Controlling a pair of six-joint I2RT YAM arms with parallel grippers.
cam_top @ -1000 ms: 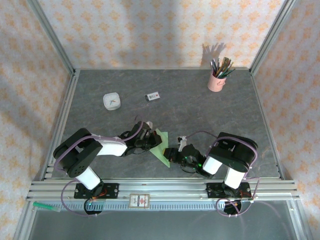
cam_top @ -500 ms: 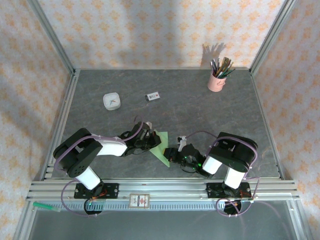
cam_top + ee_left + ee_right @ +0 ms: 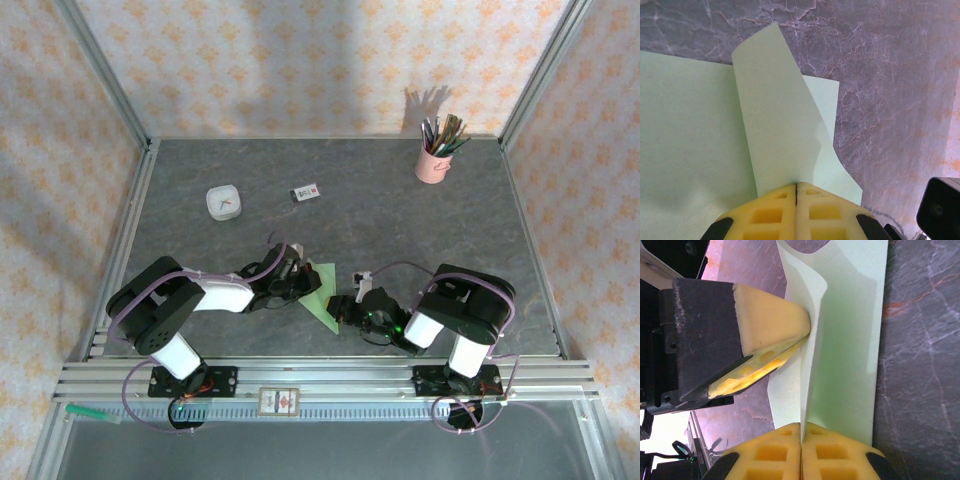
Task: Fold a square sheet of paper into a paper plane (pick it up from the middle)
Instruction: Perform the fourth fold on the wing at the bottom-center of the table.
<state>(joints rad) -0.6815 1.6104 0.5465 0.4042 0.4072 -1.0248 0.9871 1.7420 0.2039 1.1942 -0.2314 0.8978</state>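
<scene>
One square sheet of paper [image 3: 324, 292] is being gripped by both arms at once, near the front middle of the table [image 3: 420, 230], in the gap between the two wrists. In the left wrist view, a curled-up flap of the pale green sheet is being pinched at its lower edge by the left gripper [image 3: 796, 186]. Its yellow pads [image 3: 765, 212] are being pressed together with no gap visible between them. The rest of the sheet is being left flat on the grey marbled surface, spreading out to the left of the fingertips. In the right wrist view, a standing fold of the same sheet is being clamped edge-on by the right gripper [image 3: 801, 426], with its jaws being held tight on the paper. The left gripper's pads are being shown there as well, meeting that upright fold from the left, farther along the paper.
</scene>
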